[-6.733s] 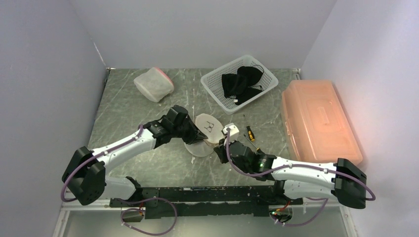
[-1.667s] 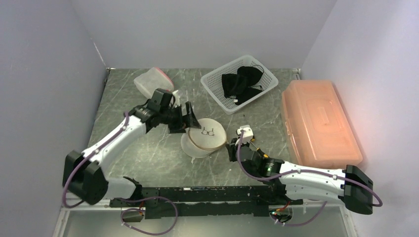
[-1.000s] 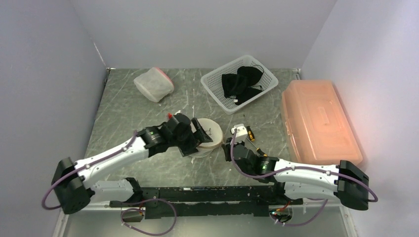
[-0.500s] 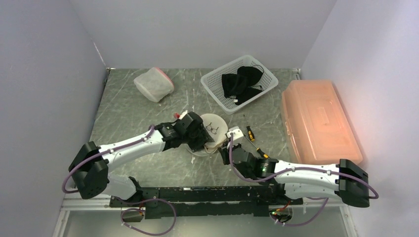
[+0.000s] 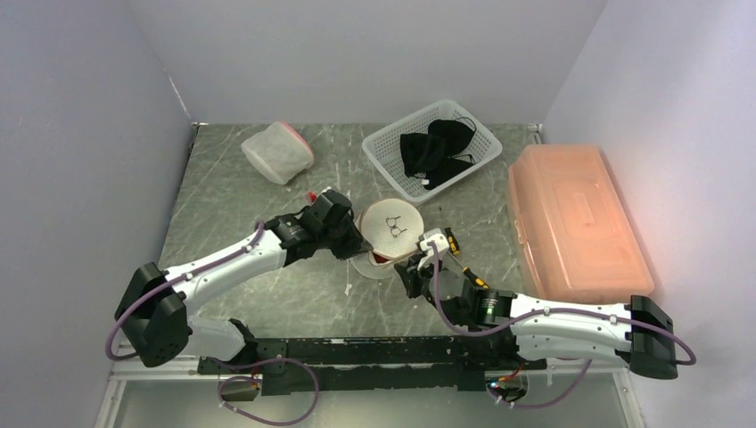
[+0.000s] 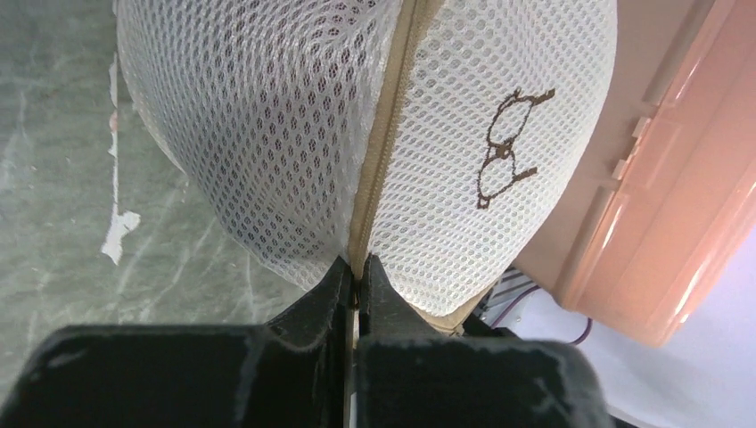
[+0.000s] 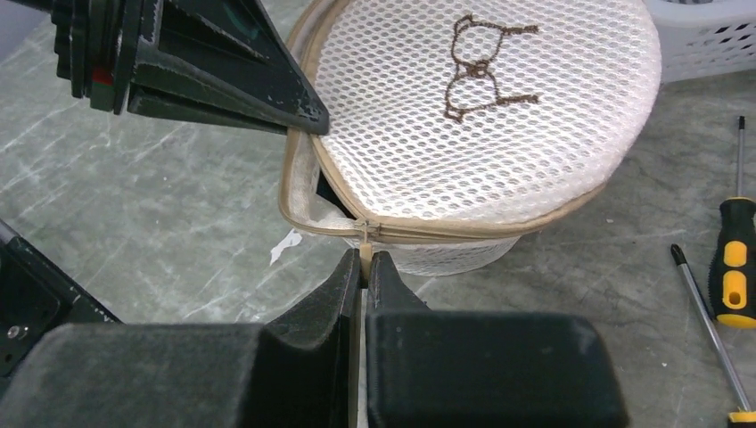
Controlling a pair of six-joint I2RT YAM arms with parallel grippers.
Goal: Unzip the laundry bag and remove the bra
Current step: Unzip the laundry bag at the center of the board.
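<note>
The laundry bag (image 5: 390,228) is a round white mesh pouch with beige zipper tape and a brown bra outline stitched on its lid (image 7: 481,125). Its lid is lifted at the left, leaving a dark gap (image 7: 326,193). My left gripper (image 6: 357,267) is shut on the beige zipper tape (image 6: 379,152) at the bag's left edge (image 5: 358,243). At the bag's near side, my right gripper (image 7: 364,259) is shut on the zipper pull (image 7: 364,234). The bra is still inside the bag, a bit of its red showing through the gap.
A white basket (image 5: 383,143) holding black clothes stands at the back. A large orange plastic box (image 5: 575,218) lies at the right. Another mesh pouch (image 5: 277,152) sits at the back left. Screwdrivers (image 7: 735,259) lie just right of the bag.
My left gripper came in from the bag's left side and closed on the zipper tape. The lid now tilts up further. The right gripper kept its hold on the pull.
</note>
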